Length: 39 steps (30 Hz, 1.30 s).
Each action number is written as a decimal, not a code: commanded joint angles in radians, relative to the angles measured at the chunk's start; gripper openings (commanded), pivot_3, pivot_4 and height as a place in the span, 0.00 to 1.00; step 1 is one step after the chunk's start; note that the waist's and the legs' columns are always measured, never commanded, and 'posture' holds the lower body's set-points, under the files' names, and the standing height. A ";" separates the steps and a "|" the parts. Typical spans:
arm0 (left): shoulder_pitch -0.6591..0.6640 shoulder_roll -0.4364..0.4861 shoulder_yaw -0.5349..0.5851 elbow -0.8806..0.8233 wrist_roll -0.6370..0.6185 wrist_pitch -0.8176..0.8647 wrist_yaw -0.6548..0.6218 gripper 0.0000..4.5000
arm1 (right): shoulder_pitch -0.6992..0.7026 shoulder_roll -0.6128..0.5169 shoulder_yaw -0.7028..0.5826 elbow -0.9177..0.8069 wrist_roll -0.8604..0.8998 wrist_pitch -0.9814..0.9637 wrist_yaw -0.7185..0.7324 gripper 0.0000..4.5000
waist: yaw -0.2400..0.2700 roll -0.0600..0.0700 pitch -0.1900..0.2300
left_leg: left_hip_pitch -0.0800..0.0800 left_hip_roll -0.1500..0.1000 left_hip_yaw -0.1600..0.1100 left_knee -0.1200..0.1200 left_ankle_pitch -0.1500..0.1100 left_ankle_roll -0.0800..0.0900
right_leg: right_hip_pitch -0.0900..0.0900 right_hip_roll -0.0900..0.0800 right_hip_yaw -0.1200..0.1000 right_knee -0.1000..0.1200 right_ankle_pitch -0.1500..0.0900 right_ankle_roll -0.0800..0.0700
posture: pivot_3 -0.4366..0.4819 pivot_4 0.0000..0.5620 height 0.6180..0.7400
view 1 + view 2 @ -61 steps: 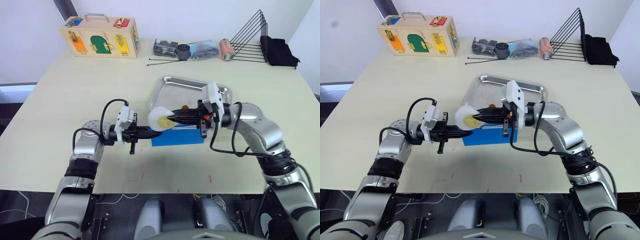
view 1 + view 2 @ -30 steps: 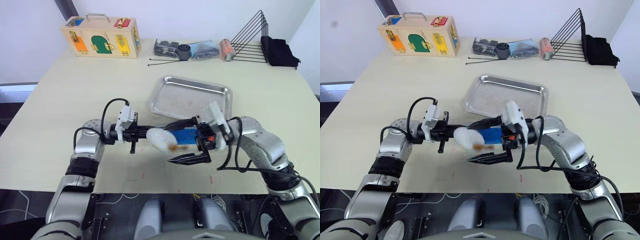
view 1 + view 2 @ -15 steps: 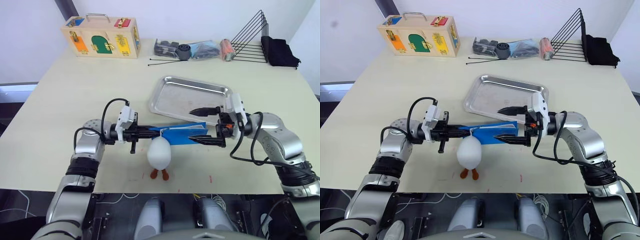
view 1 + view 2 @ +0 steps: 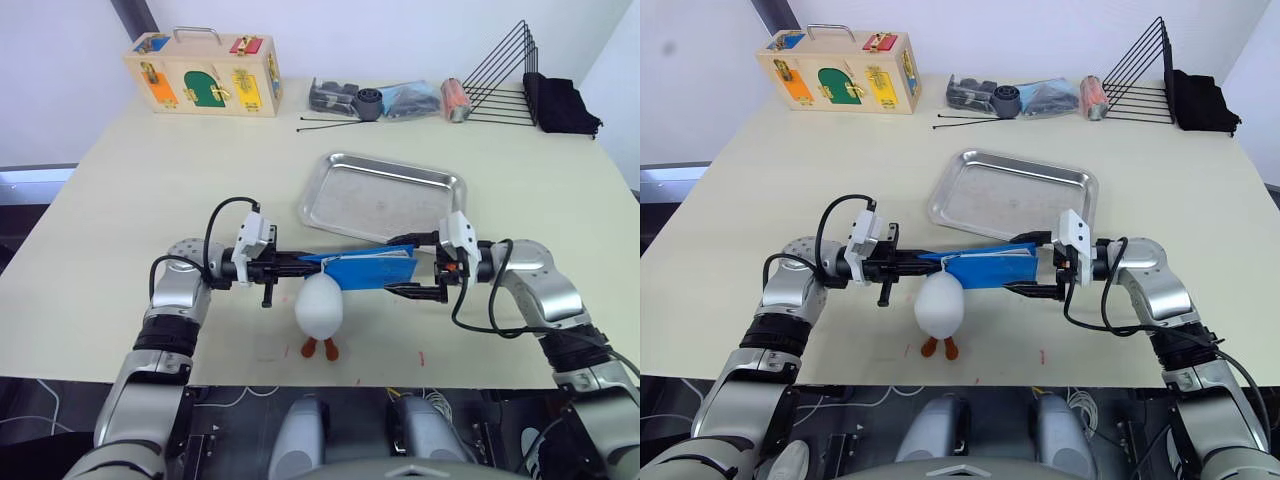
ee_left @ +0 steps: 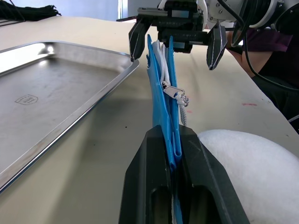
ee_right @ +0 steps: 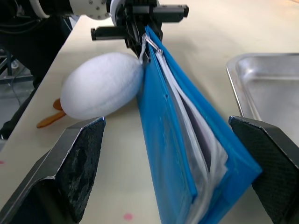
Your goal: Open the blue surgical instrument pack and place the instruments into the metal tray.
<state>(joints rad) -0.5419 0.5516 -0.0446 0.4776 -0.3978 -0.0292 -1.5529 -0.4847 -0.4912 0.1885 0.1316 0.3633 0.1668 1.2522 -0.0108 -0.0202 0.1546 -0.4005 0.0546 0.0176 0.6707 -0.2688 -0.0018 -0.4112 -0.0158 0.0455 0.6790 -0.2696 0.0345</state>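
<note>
Opening step. My left claw (image 4: pixel 305 263) pinches one end of the blue surgical instrument pack (image 4: pixel 368 268); my right claw (image 4: pixel 410 266), fingers spread, straddles its far end. The metal tray (image 4: pixel 382 195) lies just beyond both. Next: close right, then let go of the pack with left.

Bright, even light falls from overhead, leaving soft shadows under my arms on the worktop (image 4: pixel 120 190). Glare streaks the metal tray (image 5: pixel 46 49); my wrist views blur close up.

Pale table (image 4: pixel 120 200): shiny metal tray (image 4: pixel 382 198) near middle, white egg-shaped thing (image 4: pixel 319 306) by front edge, wooden box (image 4: pixel 201 73) and black wire rack (image 4: pixel 498 80) along back edge.
</note>
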 commanded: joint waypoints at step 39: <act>0.116 0.099 0.140 -0.235 -0.106 0.260 0.093 0.99 | 0.024 0.026 -0.036 -0.010 -0.006 -0.032 -0.012 0.00 | -0.005 0.000 0.000 | 0.001 0.000 0.000 0.000 0.000 0.000 | 0.000 0.000 0.001 0.000 0.000 0.000 | 0.48 0.27 1.00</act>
<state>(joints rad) -0.4417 0.6378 0.0640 0.3099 -0.4668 0.2100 -1.4723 -0.4620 -0.4556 0.1749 0.1400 0.3535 0.1477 1.2381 -0.0157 -0.0201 0.1547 -0.4000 0.0550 0.0178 0.6705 -0.2688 -0.0018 -0.4112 -0.0159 0.0459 0.6792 -0.2696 0.0345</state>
